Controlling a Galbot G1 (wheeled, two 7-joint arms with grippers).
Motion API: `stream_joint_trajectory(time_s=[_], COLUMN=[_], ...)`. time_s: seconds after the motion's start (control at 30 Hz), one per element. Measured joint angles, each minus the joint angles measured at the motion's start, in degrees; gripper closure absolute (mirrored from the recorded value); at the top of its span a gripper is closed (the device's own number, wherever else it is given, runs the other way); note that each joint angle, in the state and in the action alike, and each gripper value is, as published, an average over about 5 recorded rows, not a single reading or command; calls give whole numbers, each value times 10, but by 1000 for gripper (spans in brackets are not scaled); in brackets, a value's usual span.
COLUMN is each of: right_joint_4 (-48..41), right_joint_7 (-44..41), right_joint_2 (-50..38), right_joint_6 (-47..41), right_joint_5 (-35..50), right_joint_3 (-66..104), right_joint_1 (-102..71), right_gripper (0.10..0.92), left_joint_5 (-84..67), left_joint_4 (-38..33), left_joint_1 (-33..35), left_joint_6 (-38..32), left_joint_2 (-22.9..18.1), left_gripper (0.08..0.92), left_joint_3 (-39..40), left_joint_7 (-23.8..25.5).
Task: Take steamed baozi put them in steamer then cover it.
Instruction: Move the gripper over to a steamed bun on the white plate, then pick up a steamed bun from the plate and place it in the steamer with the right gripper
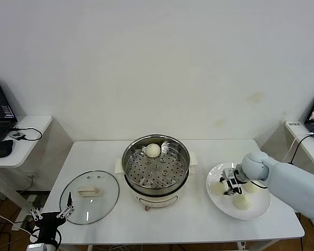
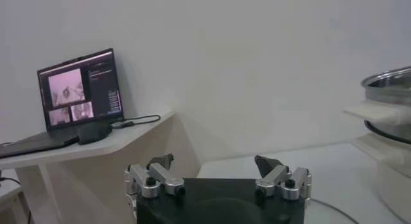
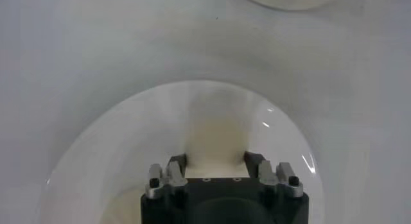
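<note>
One small, smooth cream-white steamed baozi (image 1: 153, 150) already inside the round shiny stainless-steel steamer (image 1: 156, 168), on the perforated tray toward the upper part of the pot at centre frame. Three more on the flat white plate (image 1: 239, 197) at lower right of the head view: one (image 1: 250, 186) nearest the arm, one (image 1: 242, 202) lower down, and one (image 1: 217, 188) on the plate's left side.

Right gripper (image 1: 230, 186) down over the plate, fingers (image 3: 252, 161) pinching a pale bun (image 3: 215, 142) from either side in the wrist view. Which bun exactly is hard to say from the head view; probably the left one, partly visible beside the fingers.

Round clear glass cover (image 1: 89, 196) with metal rim and cream rectangular handle flat on the white worktop (image 1: 199, 225) at lower left, just beside the steamer's cream base. Left gripper (image 1: 51, 213) parked at the bottom left corner, off the worktop edge, fingers (image 2: 160, 174) spread wide, holding nothing.

Step in hand, as judged: lifting a bun off the plate. Best done with a light squeeze only, since soft dough dents and may stick to the pads. Straight up first to clear the neighbouring buns and plate rim, then across toward the frame centre, high enough to pass the steel wall. Placement on a bare patch of tray, apart from the bun already there, leaving room for two more. Cover last.
</note>
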Motion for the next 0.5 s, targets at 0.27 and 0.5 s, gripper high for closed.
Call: stream_joint_trajectory(time_s=[0.27, 0.5], right_joint_4=[17, 39], right_joint_7=[-11, -21], right_joint_2=[-18, -45], right_joint_6=[-1, -4], right_joint_5=[22, 56], right_joint_3=[-13, -35], right_joint_1=[35, 109], right_gripper=[534, 529], left_joint_5=[-1, -2], left_joint_4=[-4, -7], left_joint_1=[-1, -3], left_joint_6=[0, 1], left_joint_2=[2, 5], left_gripper=[177, 177], left_joint_3=[1, 5], left_joint_7=[0, 0])
